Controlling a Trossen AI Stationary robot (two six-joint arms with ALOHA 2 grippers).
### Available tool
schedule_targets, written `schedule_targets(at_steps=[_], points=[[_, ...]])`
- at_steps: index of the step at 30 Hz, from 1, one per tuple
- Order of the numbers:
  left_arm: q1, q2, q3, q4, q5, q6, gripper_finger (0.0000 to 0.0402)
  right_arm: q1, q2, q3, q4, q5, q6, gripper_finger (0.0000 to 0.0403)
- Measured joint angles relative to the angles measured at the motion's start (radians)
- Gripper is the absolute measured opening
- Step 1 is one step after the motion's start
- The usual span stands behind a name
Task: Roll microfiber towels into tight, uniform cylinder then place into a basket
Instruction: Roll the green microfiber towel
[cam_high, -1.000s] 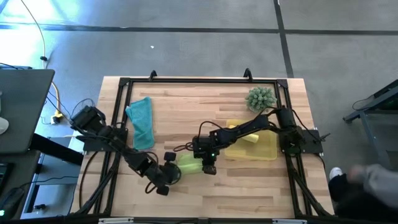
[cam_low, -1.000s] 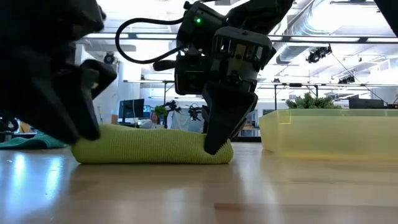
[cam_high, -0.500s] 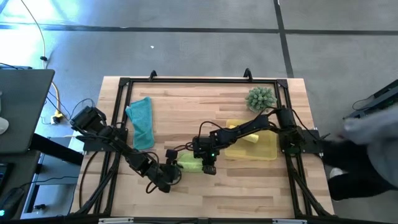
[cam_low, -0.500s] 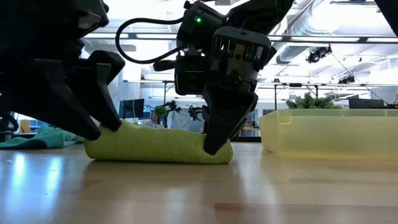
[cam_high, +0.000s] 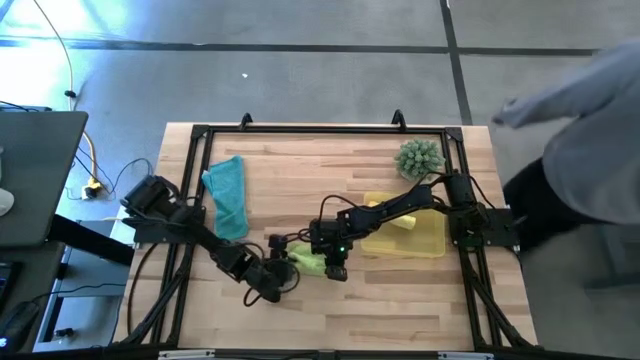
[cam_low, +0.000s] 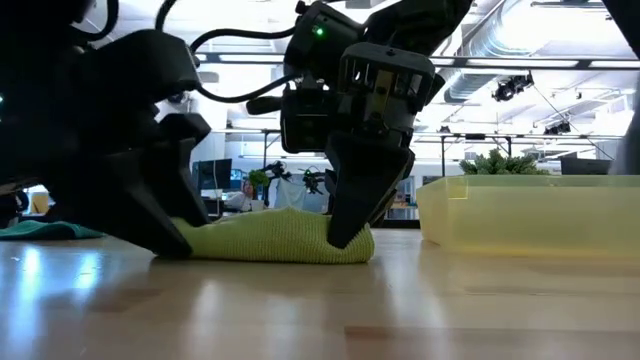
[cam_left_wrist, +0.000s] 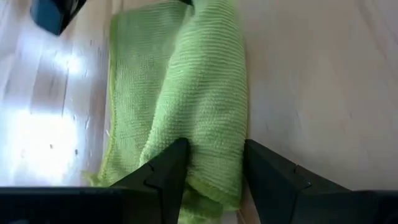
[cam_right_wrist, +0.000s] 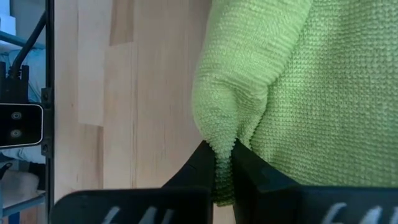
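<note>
No legible brand, label or writing was observed on any item. The teal towel (cam_high: 228, 196) lay flat at the counter's left. The left gripper (cam_high: 281, 272) stood low at the lime green towel's (cam_low: 270, 238) left end, jaws spread and straddling the partly rolled cloth; whether they pressed it could not be told. The right gripper (cam_low: 352, 222) stood at the same towel's right end, jaws clenched on a pinched fold of it. The yellow basket (cam_high: 428, 238) sat just right of that, a yellow towel (cam_high: 404, 222) inside, the spiky green plant (cam_high: 419, 157) behind it. The counter (cam_high: 330, 170) was pale wood in a black frame; a person (cam_high: 590, 130) leaned in at the far right
</note>
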Motion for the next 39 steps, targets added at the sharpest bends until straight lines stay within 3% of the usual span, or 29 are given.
schedule_targets(at_steps=[3, 7, 12, 16, 23, 27, 33, 39], points=[[0.013, 0.019, 0.002, 0.003, 0.034, -0.132, 0.0149, 0.001, 0.0, 0.0, -0.004, 0.008, 0.0, 0.0016], [0.026, 0.018, 0.005, 0.014, 0.145, -0.335, 0.0134, 0.001, -0.022, 0.0, -0.061, 0.018, -0.045, 0.0061], [0.011, 0.018, 0.006, 0.031, 0.206, -0.481, 0.0105, 0.014, -0.104, 0.0, -0.119, 0.079, -0.133, 0.0107], [0.018, 0.017, 0.005, 0.031, 0.214, -0.595, 0.0088, 0.083, -0.167, 0.001, -0.105, 0.25, -0.216, 0.0112], [0.044, 0.013, 0.005, 0.034, 0.279, -0.721, 0.0076, 0.287, -0.171, -0.013, -0.041, 0.67, -0.436, 0.0099], [0.057, 0.013, 0.005, 0.041, 0.32, -0.741, 0.0071, 0.339, -0.143, -0.021, -0.009, 0.793, -0.413, 0.0099], [0.071, 0.015, 0.004, 0.088, 0.406, -0.746, 0.0069, 0.348, -0.113, -0.021, -0.024, 0.826, -0.331, 0.0106], [0.083, 0.015, 0.004, 0.089, 0.426, -0.785, 0.0069, 0.348, -0.09, -0.02, -0.038, 0.826, -0.295, 0.017]])
